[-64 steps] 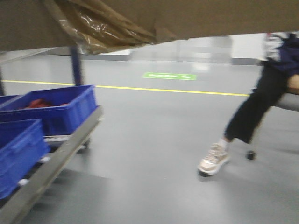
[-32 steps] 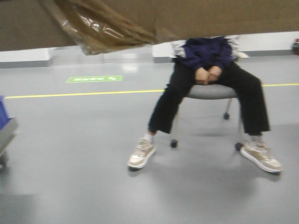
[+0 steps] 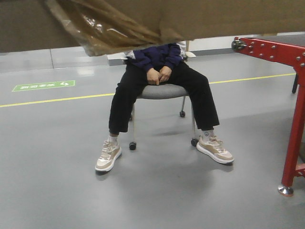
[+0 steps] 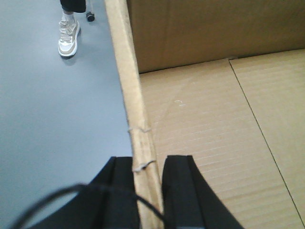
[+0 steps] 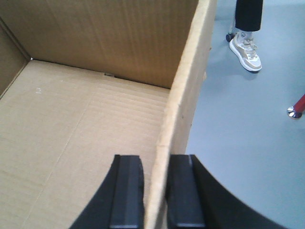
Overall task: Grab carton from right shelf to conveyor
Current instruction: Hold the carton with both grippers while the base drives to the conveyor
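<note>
The brown carton [image 3: 214, 16] fills the top of the front view, held off the floor, with torn clear tape [image 3: 95, 33] dangling from its lower seam. My left gripper [image 4: 147, 164] is shut on the carton's left wall [image 4: 125, 57], one finger inside and one outside. My right gripper [image 5: 155, 162] is shut on the carton's right wall [image 5: 190, 71] in the same way. The open carton's inside floor [image 5: 71, 124] is bare. The conveyor's red front edge [image 3: 274, 49] shows at the right of the front view. The right shelf is out of view.
A person [image 3: 159, 81] sits on a wheeled chair [image 3: 162, 91] straight ahead on the grey floor [image 3: 57, 191], feet spread. The conveyor's red leg [image 3: 294, 138] stands at the right. A yellow floor line [image 3: 52, 100] runs across behind.
The view has swung to the right. The blue bins and steel rack have left at the left, the seated person has shifted left, and the red conveyor frame has come in. Both grippers still hold the carton.
</note>
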You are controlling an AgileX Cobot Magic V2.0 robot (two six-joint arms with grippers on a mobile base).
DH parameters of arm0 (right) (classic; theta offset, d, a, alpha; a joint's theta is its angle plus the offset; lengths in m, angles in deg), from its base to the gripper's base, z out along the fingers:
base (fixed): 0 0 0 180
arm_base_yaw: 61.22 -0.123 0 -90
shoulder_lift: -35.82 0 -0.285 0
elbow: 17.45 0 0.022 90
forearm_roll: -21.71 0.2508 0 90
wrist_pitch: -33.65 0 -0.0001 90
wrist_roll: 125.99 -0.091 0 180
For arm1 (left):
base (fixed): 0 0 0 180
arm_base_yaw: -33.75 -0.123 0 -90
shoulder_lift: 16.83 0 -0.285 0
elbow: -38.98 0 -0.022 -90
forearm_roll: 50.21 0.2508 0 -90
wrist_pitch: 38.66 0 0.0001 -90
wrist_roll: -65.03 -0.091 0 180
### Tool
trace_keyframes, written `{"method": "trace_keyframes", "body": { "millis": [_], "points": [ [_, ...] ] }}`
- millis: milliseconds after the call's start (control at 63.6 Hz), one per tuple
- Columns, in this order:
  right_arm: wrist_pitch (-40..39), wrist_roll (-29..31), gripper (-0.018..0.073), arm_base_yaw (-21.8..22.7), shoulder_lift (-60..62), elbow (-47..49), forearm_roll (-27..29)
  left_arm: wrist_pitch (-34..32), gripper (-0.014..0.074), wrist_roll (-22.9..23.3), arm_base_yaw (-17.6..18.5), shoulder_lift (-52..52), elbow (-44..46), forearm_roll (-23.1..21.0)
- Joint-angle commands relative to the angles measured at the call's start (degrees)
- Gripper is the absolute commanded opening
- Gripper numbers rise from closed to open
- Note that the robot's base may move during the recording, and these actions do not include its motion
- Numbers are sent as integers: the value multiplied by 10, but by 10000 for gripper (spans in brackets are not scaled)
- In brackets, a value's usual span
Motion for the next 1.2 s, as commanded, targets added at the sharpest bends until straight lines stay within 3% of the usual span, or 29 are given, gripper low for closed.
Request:
{"method": "trace_keyframes", "body": {
  "millis": [0,1180],
  "points": [
    [-14,16,-70,1,11,4,-11,-7,-20,-7,-1,7,2,27],
    [-14,16,-70,1,11,4,-11,-7,-20,-7,-1,7,2,27]
  ]
}}
